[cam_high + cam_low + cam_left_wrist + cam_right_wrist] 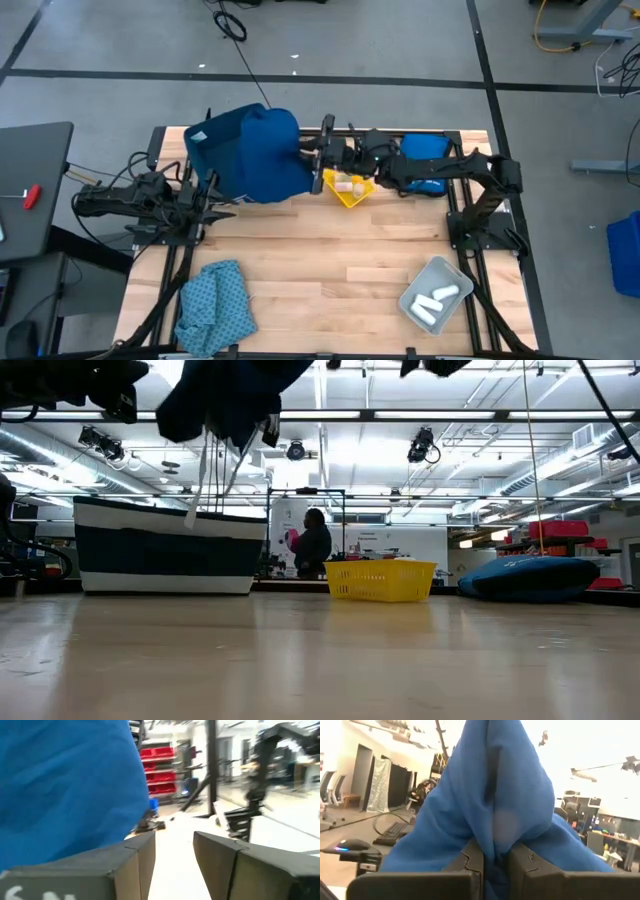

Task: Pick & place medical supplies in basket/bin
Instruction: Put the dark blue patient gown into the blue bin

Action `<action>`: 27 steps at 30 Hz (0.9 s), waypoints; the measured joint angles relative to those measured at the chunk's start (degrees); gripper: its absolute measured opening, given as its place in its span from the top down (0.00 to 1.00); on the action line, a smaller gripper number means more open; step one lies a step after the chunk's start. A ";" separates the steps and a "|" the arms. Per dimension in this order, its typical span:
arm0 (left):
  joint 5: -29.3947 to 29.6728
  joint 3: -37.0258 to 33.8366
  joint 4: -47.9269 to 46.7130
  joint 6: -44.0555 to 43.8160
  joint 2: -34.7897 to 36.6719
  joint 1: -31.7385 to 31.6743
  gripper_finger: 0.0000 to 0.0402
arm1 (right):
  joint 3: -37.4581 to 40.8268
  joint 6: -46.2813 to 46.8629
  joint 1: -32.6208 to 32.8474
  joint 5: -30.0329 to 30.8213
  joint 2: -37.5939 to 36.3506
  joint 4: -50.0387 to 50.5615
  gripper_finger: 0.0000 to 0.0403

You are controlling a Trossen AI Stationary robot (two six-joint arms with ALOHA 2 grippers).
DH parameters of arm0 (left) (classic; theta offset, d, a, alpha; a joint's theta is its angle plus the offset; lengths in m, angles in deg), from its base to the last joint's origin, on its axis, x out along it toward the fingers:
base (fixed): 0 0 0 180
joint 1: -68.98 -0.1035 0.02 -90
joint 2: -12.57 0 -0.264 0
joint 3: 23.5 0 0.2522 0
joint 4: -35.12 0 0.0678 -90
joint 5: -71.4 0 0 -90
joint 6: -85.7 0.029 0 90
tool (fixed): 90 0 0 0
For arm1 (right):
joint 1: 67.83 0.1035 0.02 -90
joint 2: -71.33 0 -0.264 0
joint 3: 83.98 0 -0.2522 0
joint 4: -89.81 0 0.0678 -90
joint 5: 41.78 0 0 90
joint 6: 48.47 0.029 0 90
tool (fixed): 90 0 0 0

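My right gripper [308, 155] reaches in from the table's right and is shut on a navy blue cloth [255, 155]. The cloth hangs high over the table [230, 395], above the dark bin with the white rim [170, 545] at the far left. My left gripper [220, 205] waits open at the left edge, beside the cloth, with nothing between its fingers [135, 855]. A teal patterned cloth [215, 305] lies crumpled at the near left. White rolls lie in the yellow basket [347, 187] and in the grey bin [437, 293]. My right gripper pinches a bunched fold of the cloth [495, 840] between its two fingers; how many layers cannot be told. The fingers come about level from the table's right side. The cloth is lifted clear of the table and drapes slack around the fingers, with white straps [205, 470] dangling below it.
A royal-blue padded pouch [425, 160] lies at the far right, under the right arm. The yellow basket [380, 580] stands just right of the hanging cloth. Bare wood stretches across the table's middle and near side [330, 270]. A person shows in the room beyond [312, 545].
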 joint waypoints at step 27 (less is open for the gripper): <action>37.59 6.03 -2.51 8.20 -0.67 -1.31 0.61 | -24.31 4.95 -9.78 -10.86 25.63 2.65 0.90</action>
